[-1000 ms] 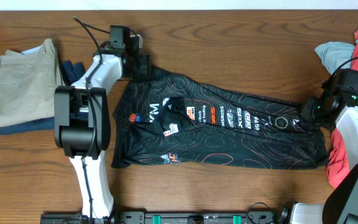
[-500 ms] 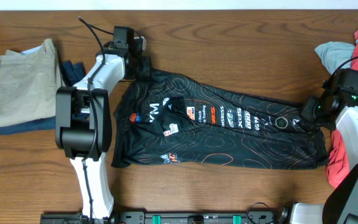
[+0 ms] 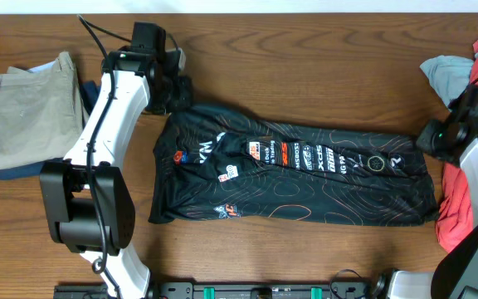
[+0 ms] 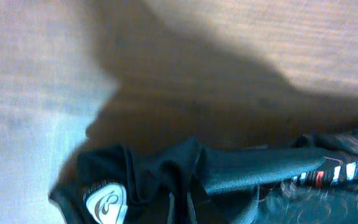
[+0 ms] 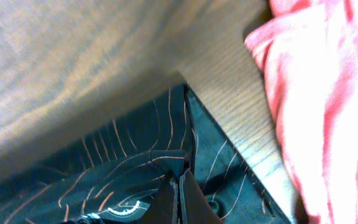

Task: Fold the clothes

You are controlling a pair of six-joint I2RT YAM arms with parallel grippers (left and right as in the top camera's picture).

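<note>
- Overhead: the jersey [image 3: 305, 187] stretches, its upper edge lifted, as a long band across the middle of the table [image 3: 305, 50]. My left gripper [image 3: 177, 90] is at its upper-left corner and my right gripper [image 3: 428, 137] at its upper-right corner.
- Progress, as I judge it: the cloth is spread and narrowed lengthwise, and its logos face up. No crosswise fold has been made, so most of the folding is left.
- Room: bare wood runs above and below the band. The khaki trousers [image 3: 23, 108] and navy garment [image 3: 96, 93] lie at the left edge, near my left arm. The red garment [image 3: 459, 208] is just beside the jersey's right end, with the pale blue garment [image 3: 446, 71] above it.
- Left wrist: the view is blurred. Dark cloth bunches towards the bottom centre, so I may be pinching it, but I cannot tell how my jaws stand.
- Right wrist: my jaws are pressed together on a ridge of jersey at the bottom centre. The red garment fills the right side, close to the hem.
</note>
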